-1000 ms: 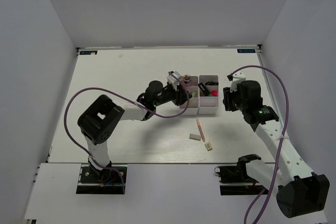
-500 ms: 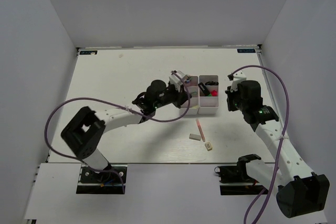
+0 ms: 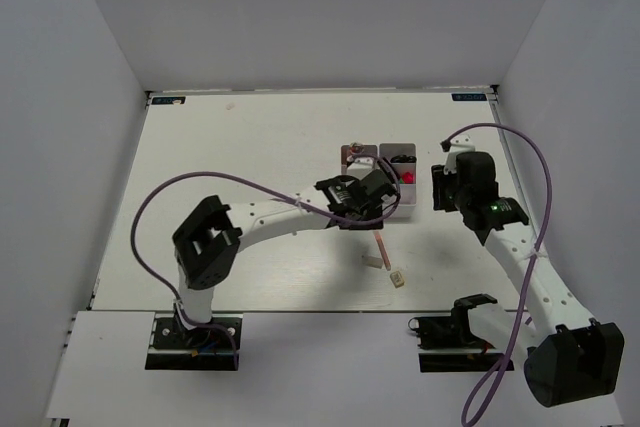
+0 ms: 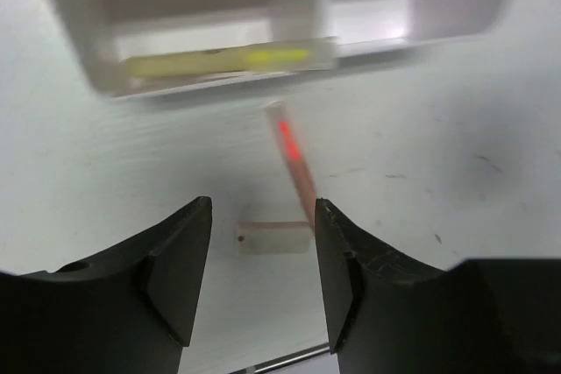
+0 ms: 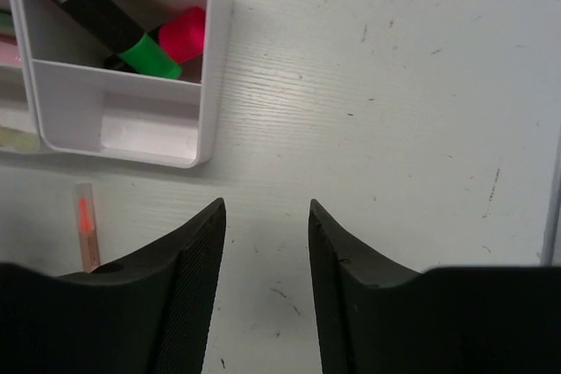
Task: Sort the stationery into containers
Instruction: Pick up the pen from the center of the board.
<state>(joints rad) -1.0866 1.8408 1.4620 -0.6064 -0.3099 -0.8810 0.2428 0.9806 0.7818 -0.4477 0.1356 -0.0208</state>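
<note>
Worktop (image 3: pixel 230 167) carries, nearest, a tan eraser (image 3: pixel 398 279) and grey eraser (image 3: pixel 373 261), then the pink stick (image 3: pixel 380 244), long axis running 6 to 12 toward the bins (image 5: pixel 219 41). Left hand (image 4: pixel 263 212), wide and empty, hangs just beyond the stick, nearer than the right hand (image 5: pixel 266 212), parted and empty at the bins' 3 o'clock.

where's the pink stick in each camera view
top external: the pink stick lies on the table just in front of the white bins, centre right.
left wrist: mid-picture, running down from the bins.
right wrist: bottom left, below the bins.
shared landmark: the bins, with the stick just outside their near wall.
</note>
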